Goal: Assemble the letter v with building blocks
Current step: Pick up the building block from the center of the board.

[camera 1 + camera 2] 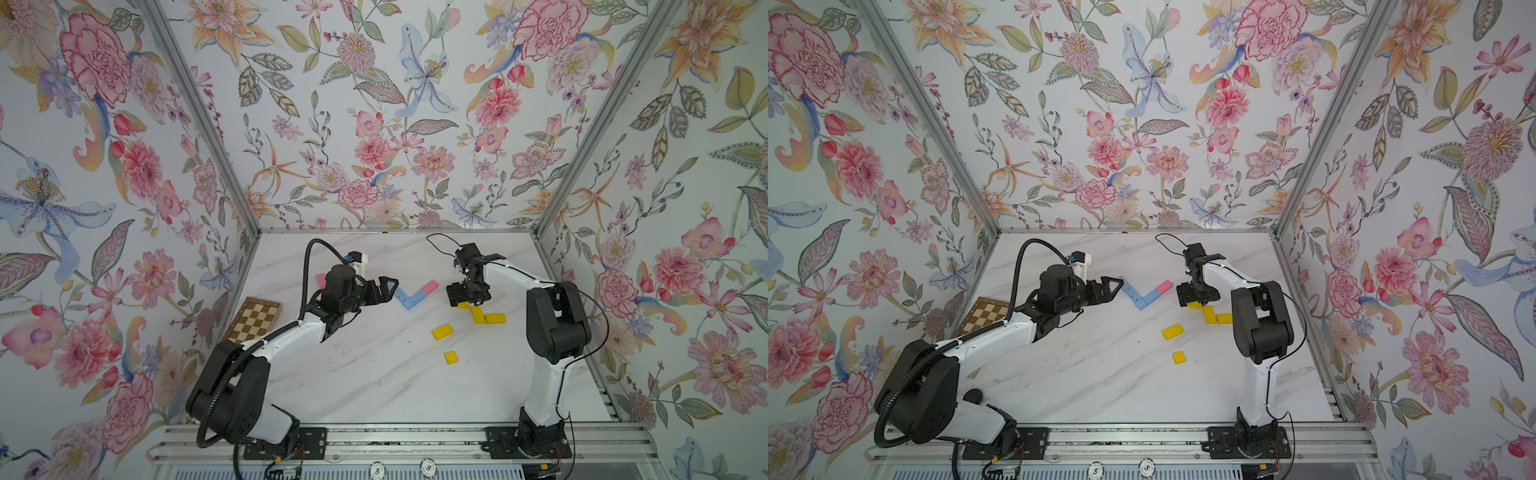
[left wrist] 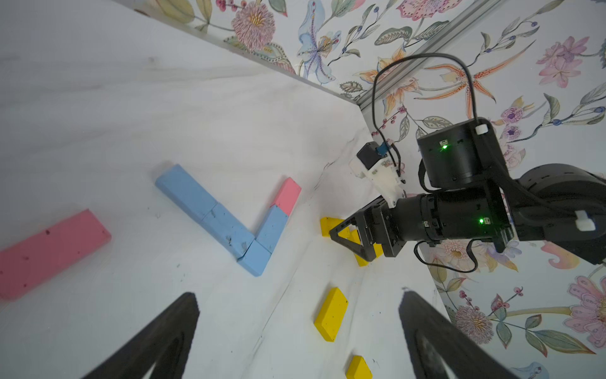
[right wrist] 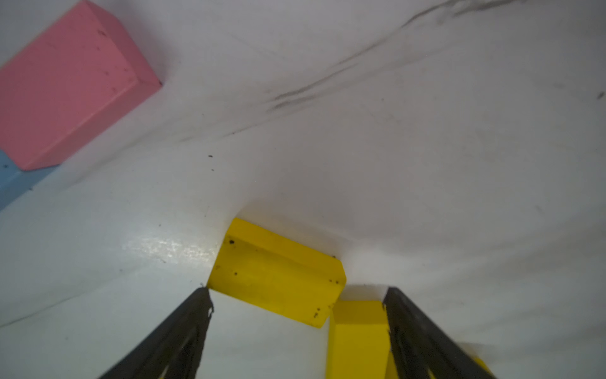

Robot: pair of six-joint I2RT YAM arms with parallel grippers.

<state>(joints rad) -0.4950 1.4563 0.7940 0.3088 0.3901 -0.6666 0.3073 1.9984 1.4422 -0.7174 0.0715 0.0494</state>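
The building blocks form a partial V (image 1: 409,300) mid-table: light blue bricks (image 2: 226,226) make one arm and the corner, and a pink brick (image 1: 430,285) tops the other arm. A loose pink brick (image 2: 49,252) lies behind my left arm. Several yellow bricks lie to the right. My left gripper (image 1: 392,291) hovers open and empty just left of the V, its fingertips (image 2: 191,300) wide apart. My right gripper (image 3: 296,290) points down, open, over the yellow cluster. A yellow brick (image 3: 278,279) lies at its fingertips, and a second yellow brick (image 3: 357,334) lies between the fingers.
A brown-and-cream checkered board (image 1: 255,318) leans at the table's left edge. Two yellow bricks (image 1: 441,332) (image 1: 450,357) lie apart toward the front, three more (image 1: 477,314) (image 1: 494,318) at the right gripper. Floral walls enclose three sides of the marble table (image 1: 374,374).
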